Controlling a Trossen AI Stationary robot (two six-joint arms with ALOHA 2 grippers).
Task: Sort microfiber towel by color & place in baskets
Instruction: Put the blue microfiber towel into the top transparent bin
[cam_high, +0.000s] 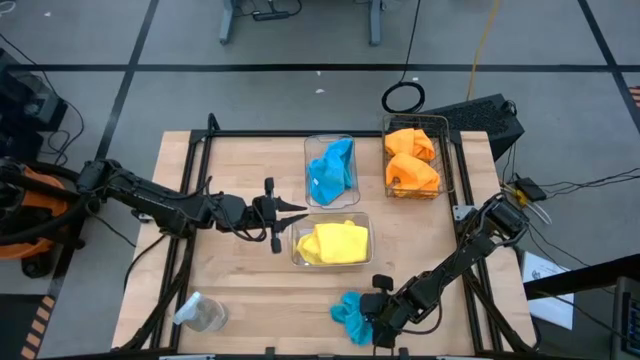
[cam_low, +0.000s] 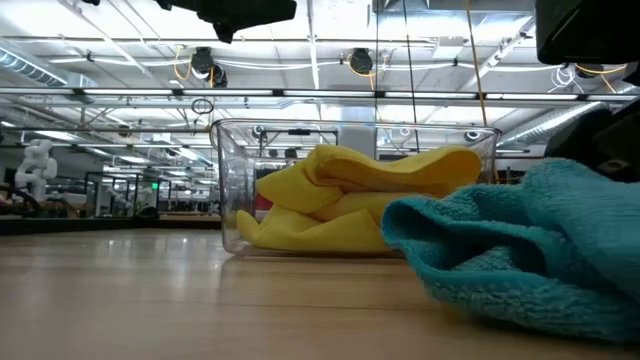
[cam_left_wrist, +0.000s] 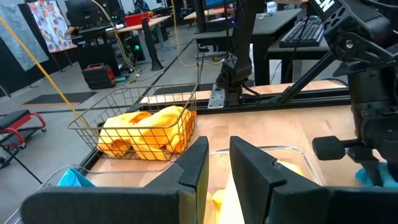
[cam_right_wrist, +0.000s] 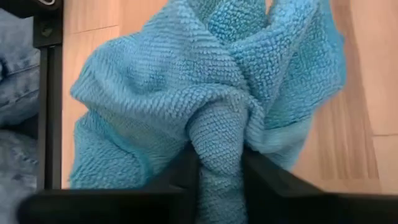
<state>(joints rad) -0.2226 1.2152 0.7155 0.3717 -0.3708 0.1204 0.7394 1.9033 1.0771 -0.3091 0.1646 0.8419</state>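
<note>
A turquoise towel (cam_high: 350, 316) lies bunched near the table's near edge, large in the low view (cam_low: 520, 250) and filling the right wrist view (cam_right_wrist: 205, 93). My right gripper (cam_high: 377, 322) is shut on it. Yellow towels (cam_high: 335, 243) lie in a clear bin (cam_high: 296, 243), seen also in the low view (cam_low: 350, 200). Another turquoise towel (cam_high: 332, 170) lies in the second clear bin (cam_high: 330, 142). Orange towels (cam_high: 411, 162) fill the wire basket (cam_high: 447, 160). My left gripper (cam_high: 292, 210) hovers by the yellow bin's far left corner, fingers (cam_left_wrist: 217, 168) slightly apart. My right gripper pinches a raised, bunched fold (cam_right_wrist: 219, 146) of the turquoise towel between its two fingers (cam_right_wrist: 264, 177). The fingers come from the table's right, low and slanting down. The towel's body (cam_low: 500, 280) rests on the table.
A small clear plastic jar (cam_high: 205, 314) lies near the table's near left corner. Bare wood (cam_high: 230, 170) lies left of the bins. The black table frame (cam_high: 190, 160) runs along the left and far edges. A dark box (cam_high: 485, 118) sits beyond the far right corner.
</note>
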